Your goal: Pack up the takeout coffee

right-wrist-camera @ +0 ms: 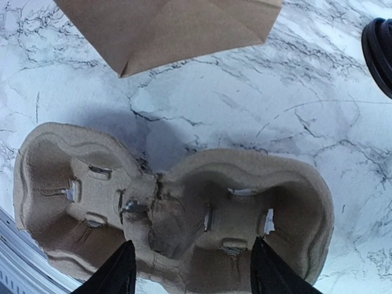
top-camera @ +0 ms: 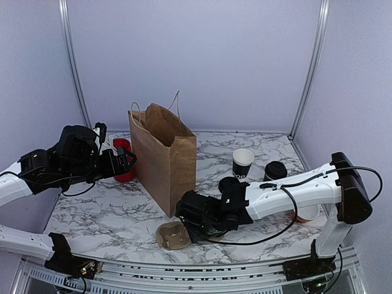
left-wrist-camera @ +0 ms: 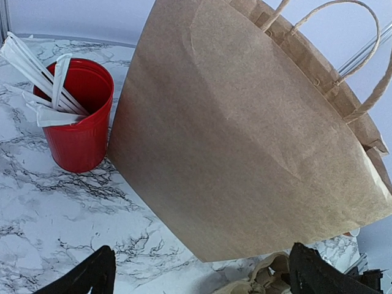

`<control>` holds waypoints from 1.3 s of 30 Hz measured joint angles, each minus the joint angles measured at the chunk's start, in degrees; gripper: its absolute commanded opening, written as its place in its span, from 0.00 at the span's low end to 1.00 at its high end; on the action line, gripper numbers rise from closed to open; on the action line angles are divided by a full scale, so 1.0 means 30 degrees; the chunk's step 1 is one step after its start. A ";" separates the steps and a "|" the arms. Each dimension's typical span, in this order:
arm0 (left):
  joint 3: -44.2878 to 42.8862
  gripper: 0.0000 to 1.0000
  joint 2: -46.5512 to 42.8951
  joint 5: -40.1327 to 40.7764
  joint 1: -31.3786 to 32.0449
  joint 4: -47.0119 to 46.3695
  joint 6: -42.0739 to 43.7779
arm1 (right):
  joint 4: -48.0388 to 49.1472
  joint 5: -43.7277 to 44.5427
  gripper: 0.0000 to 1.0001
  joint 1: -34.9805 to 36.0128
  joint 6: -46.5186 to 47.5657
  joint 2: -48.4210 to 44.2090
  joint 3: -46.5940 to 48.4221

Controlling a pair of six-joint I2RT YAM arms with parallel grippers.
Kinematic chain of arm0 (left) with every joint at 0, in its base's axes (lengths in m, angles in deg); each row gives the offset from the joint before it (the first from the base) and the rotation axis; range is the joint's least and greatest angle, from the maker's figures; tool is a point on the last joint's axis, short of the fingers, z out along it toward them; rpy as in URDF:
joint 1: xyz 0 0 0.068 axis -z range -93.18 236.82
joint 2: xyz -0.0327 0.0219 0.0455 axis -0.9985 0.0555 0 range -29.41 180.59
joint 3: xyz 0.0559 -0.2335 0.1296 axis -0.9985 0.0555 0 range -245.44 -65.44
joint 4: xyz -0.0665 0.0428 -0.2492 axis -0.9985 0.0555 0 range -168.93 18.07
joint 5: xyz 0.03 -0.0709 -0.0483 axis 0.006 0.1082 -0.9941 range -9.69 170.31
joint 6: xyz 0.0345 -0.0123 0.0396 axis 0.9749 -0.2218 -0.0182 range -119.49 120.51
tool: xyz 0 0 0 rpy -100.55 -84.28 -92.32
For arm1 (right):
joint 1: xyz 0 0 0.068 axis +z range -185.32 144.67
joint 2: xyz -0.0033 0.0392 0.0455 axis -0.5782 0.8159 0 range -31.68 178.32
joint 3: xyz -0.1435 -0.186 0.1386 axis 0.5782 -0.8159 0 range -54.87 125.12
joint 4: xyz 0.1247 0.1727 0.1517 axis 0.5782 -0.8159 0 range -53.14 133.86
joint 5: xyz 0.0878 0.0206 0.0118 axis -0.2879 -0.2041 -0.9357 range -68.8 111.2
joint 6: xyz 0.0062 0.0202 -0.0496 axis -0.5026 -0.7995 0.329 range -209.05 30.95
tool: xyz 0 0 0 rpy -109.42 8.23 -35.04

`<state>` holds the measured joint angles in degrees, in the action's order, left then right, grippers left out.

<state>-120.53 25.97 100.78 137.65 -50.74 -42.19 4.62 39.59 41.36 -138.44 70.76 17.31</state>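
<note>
The takeout coffee (top-camera: 275, 171), a small black cup with a black lid, stands at the right of the table. Beside it is a second black cup (top-camera: 242, 163), lidless, with white print and a white inside. My right gripper (top-camera: 183, 222) (right-wrist-camera: 193, 274) hangs open low over a brown pulp cup carrier (top-camera: 173, 236) (right-wrist-camera: 184, 208). Its fingertips (right-wrist-camera: 116, 272) straddle the carrier's near edge, and both cells hold nothing. My left gripper (top-camera: 130, 160) (left-wrist-camera: 202, 283) is wide open beside the red cup, facing the brown paper bag (top-camera: 162, 153) (left-wrist-camera: 245, 135), and grips nothing.
The red cup (top-camera: 124, 160) (left-wrist-camera: 79, 122) with white sticks stands left of the upright bag. A small orange bowl (top-camera: 308, 212) sits half hidden behind my right arm. A black rounded edge (right-wrist-camera: 380, 55) shows at the right of the right wrist view. Walls enclose the marble table (top-camera: 110, 208).
</note>
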 measured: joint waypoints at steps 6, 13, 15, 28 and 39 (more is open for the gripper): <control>0.0007 0.99 0.0066 -0.0022 0.0000 -0.0066 -0.0168 | -0.0277 -0.0080 0.64 0.0189 0.0058 0.0867 0.1836; 0.0080 0.99 0.0058 -0.0022 0.0000 -0.0248 -0.0277 | -0.0175 -0.0168 0.63 0.0226 -0.0036 0.2135 0.2178; 0.0080 0.99 0.0058 -0.0022 0.0000 -0.0284 -0.0277 | -0.0168 -0.0168 0.62 0.0131 -0.0044 0.2543 0.2098; 0.0080 0.99 0.0051 -0.0022 0.0000 -0.0299 -0.0277 | -0.0255 -0.0335 0.57 0.0066 0.0102 0.4386 0.3439; 0.0080 0.99 -0.0007 -0.0029 0.0000 -0.0299 -0.0291 | -0.0634 -0.0401 0.41 0.0095 0.0044 0.4444 0.3439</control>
<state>-120.29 25.95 100.69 137.65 -51.64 -43.06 2.72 38.39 41.64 -138.31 84.09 27.62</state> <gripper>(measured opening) 0.991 0.472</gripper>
